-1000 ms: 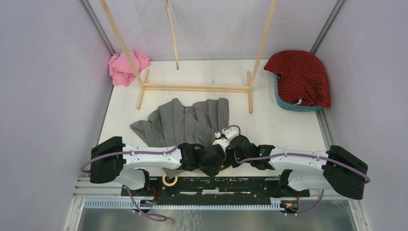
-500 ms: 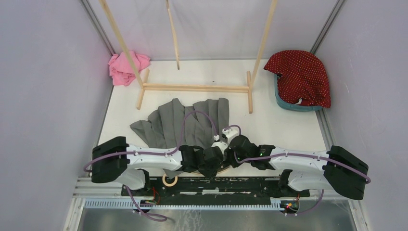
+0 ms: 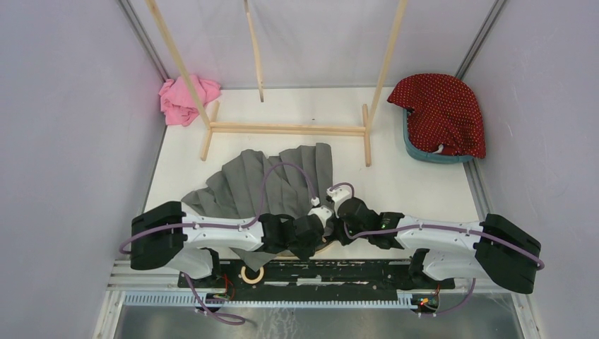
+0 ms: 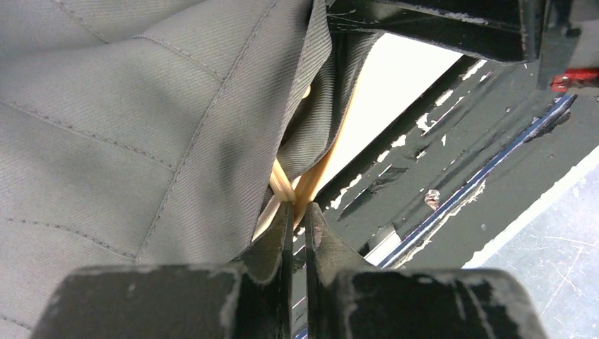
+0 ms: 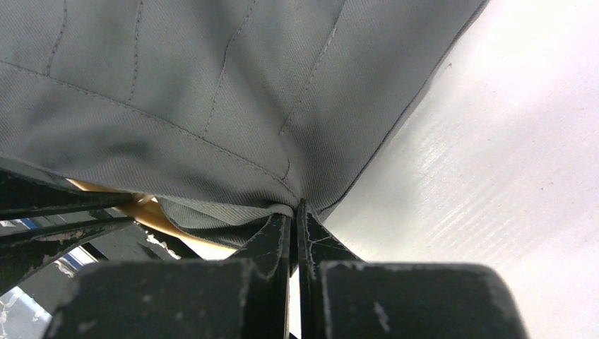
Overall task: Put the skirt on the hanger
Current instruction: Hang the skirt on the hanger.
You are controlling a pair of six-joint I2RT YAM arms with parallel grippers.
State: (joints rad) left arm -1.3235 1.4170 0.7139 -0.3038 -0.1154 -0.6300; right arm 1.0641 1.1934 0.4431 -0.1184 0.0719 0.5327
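The grey pleated skirt [image 3: 268, 180] lies spread on the white table in front of both arms. Its near edge covers a wooden hanger [image 3: 323, 247], of which only the hook and a tan sliver between the grippers show. My left gripper [image 3: 318, 236] is shut on the hanger's thin wooden bars [image 4: 311, 185] under the skirt [image 4: 141, 127]; its jaws [image 4: 297, 206] meet on them. My right gripper [image 3: 330, 226] is shut on the skirt's near hem [image 5: 282, 210], with cloth [image 5: 212, 85] bunched at its tips [image 5: 295, 206]. A piece of the hanger [image 5: 145, 210] shows at the left in the right wrist view.
A wooden garment rack [image 3: 288, 129] stands at the back of the table. A pink cloth [image 3: 185, 99] lies at the back left. A red dotted garment [image 3: 441, 113] drapes over a teal basket [image 3: 417, 150] at the back right. The hanger's wooden hook sticks out by the arm bases.
The skirt has shifted left and spread wider, its left corner now nearer the left arm. The left gripper has moved slightly down and shut on the hanger. The right arm has barely moved.
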